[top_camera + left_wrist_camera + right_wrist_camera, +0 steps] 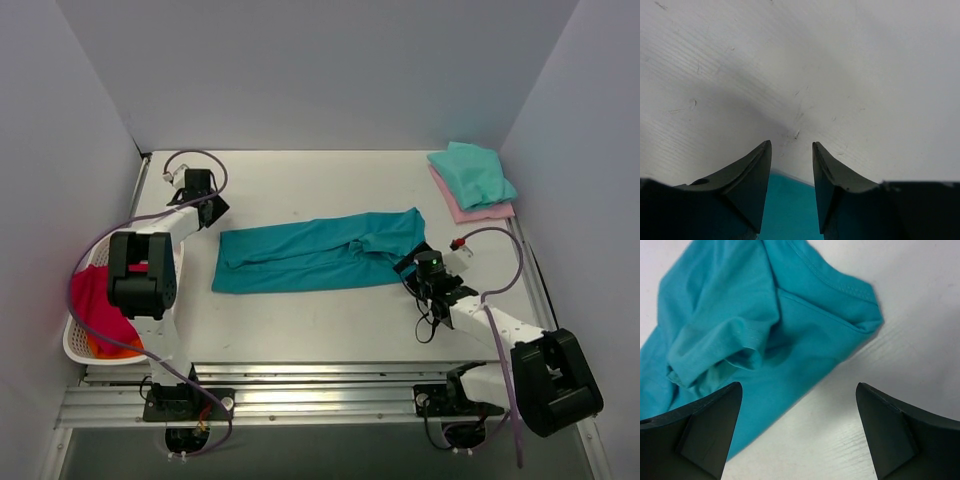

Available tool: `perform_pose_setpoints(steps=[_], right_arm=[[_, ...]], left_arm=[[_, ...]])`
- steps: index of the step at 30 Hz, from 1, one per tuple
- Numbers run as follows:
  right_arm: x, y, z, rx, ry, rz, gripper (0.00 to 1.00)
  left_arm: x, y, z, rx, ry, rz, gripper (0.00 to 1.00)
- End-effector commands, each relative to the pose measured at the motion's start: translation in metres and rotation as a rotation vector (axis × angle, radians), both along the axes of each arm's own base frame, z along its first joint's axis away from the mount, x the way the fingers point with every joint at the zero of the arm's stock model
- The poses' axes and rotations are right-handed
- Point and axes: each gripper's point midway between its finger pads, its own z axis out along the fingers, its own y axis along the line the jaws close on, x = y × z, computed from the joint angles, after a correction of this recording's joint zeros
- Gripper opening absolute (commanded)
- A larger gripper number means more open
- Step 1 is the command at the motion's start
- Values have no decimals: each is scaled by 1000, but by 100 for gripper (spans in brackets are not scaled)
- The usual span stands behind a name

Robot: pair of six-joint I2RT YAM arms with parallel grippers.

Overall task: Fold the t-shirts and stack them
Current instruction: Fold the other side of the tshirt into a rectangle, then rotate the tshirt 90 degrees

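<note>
1 teal shirt (310, 255) lies flat, 1 mint shirt (472, 172) atop 1 pink shirt (482, 212); left tool (791, 145) half-open, right tool (799, 385) wide.

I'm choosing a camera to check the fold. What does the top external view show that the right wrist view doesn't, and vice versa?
Only the top external: the teal-blue shirt's whole long shape, the mint-green shirt stacked on the pink shirt at the far right, and the white basket at left. Only the right wrist: the stitched sleeve hem up close, just beyond the right gripper's open fingers. Both: the teal-blue shirt's right end lying on the table.
</note>
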Motion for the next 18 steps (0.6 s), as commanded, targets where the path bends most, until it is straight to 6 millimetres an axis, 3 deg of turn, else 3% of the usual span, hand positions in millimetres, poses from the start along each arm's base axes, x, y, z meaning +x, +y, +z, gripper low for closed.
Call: perform_pose_setpoints(steps=[1, 3, 5, 6, 7, 9, 13, 14, 16, 17, 18], right_arm=[[3, 5, -9, 39, -13, -17, 92], [9, 9, -12, 43, -6, -10, 88], [15, 11, -13, 47, -9, -5, 75], [18, 13, -15, 48, -9, -1, 60], [20, 13, -16, 55, -13, 0, 24], [26, 14, -21, 63, -9, -1, 6], [46, 15, -30, 67, 15, 1, 0], [58, 16, -24, 79, -14, -6, 0], [69, 17, -32, 73, 4, -10, 0], [86, 20, -22, 79, -25, -11, 0], [92, 18, -30, 73, -8, -25, 0]], left_arm=[[10, 1, 36, -20, -108, -6, 47], [8, 2, 37, -22, -113, -5, 47], [8, 2, 39, -24, -117, -8, 47], [8, 3, 40, -25, -119, -8, 46], [7, 3, 39, -25, -116, -6, 46], [6, 7, 40, -27, -119, -2, 46], [3, 9, 41, -35, -126, 0, 46], [2, 9, 43, -39, -132, -1, 46], [0, 10, 44, -42, -135, -4, 46], [0, 11, 48, -43, -145, 0, 46], [0, 11, 48, -46, -143, -1, 46]])
